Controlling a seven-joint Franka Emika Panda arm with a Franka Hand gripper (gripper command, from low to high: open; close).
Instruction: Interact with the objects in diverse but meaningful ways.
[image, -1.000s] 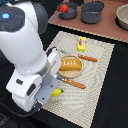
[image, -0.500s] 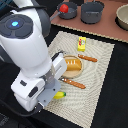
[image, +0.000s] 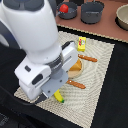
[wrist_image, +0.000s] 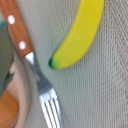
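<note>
Presently the banana (wrist_image: 79, 36) lies on the woven mat (image: 102, 70) at its near edge, directly under the arm, long axis slanting at a wide angle to the fork (wrist_image: 37, 75) just beside it; hand in view, but its spread cannot be told.

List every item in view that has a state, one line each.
banana: lying flat on the mat
fork: lying beside the banana, tines near its green tip
yellow box: on the mat
tomato: inside a grey pot
second grey pot: upright
pincer: spread cannot be told
</note>
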